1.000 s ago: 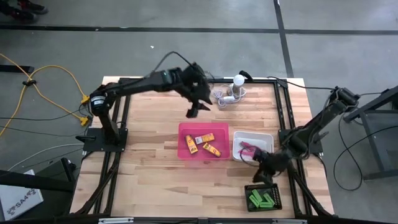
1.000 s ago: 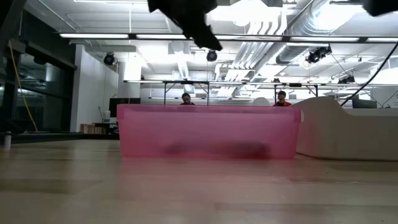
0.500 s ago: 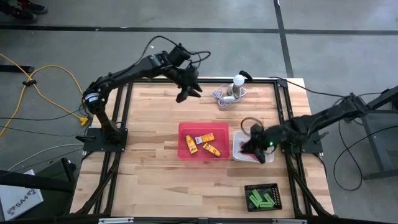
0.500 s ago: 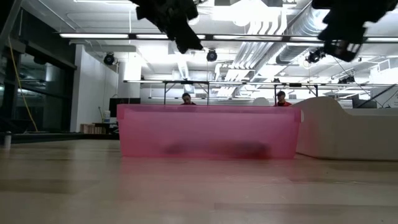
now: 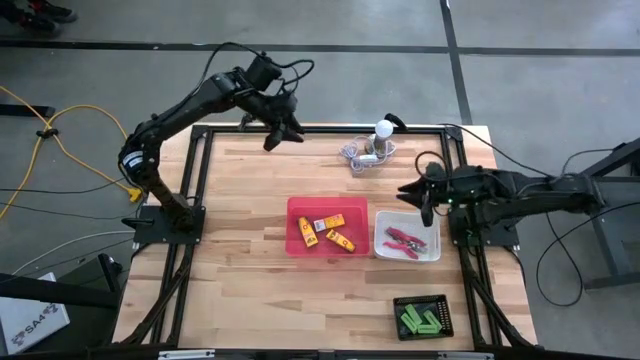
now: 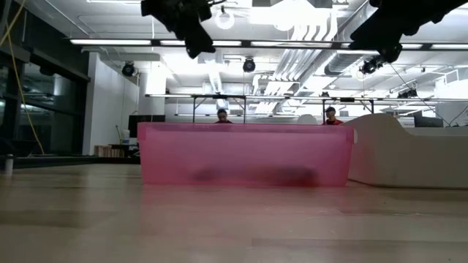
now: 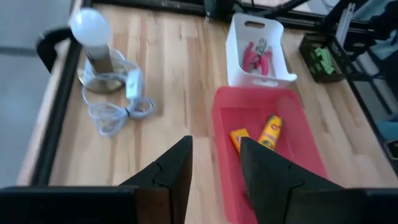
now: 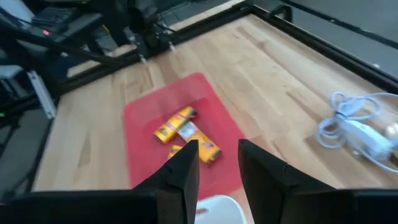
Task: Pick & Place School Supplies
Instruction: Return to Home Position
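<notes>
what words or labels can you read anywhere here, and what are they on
"SA4", as far as it can be made out: on the white box lying on the floor beside the table's left side.
Dark print on the yellow-orange blocks in the pink tray: too small to read.
Nothing else carries readable text.

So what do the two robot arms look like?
Both the left arm and right arm are dark, slim, jointed tubes with thin black cables looping near the wrists. Each ends in two flat, angular black jaws. No markings are readable.
</notes>
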Controlling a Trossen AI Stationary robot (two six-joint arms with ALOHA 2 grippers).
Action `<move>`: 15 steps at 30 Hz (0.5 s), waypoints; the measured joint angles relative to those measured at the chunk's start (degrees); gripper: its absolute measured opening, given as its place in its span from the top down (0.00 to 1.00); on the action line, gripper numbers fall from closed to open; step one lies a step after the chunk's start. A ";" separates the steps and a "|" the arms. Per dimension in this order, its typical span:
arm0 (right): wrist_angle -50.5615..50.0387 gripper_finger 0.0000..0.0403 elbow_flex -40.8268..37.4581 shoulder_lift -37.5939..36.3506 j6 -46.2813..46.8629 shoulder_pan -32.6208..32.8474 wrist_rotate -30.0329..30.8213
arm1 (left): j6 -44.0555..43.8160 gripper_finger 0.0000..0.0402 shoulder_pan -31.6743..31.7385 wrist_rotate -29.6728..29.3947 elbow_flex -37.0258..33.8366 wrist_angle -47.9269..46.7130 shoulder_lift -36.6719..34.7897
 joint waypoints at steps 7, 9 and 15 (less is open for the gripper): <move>-5.10 0.75 -1.30 -5.86 -1.35 -1.86 1.70 | 0.74 0.67 -0.41 0.53 -2.53 -1.91 0.02; -6.20 0.75 -2.54 -9.32 -0.92 -1.84 2.73 | 0.78 0.67 -0.77 0.78 -3.46 -1.80 0.02; -6.36 0.75 -8.01 -21.80 3.18 -1.80 3.25 | 0.72 0.67 -2.60 0.78 -4.85 -1.83 0.04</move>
